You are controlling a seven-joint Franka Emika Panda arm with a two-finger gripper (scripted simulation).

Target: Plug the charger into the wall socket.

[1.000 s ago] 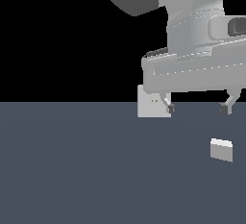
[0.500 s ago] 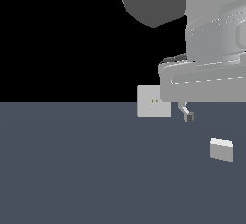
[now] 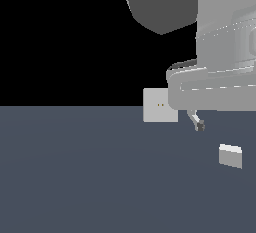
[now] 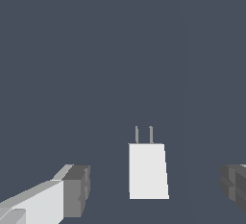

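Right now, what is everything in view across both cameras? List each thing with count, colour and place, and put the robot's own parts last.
charger: one, light grey-white block with two thin prongs, lying on the floor apart from the socket, toward the exterior view's right; in the wrist view it sits between the two fingertips, untouched.
wall socket: one, pale grey-white square plate with two tiny yellowish dots, upright at the floor's far edge, partly overlapped by the arm.
floor: one, dark blue-grey, flat, under everything.
arm: one, grey and white, filling the exterior view's upper right.
claw: one, open, fingers grey, spread to either side of the charger and holding nothing.
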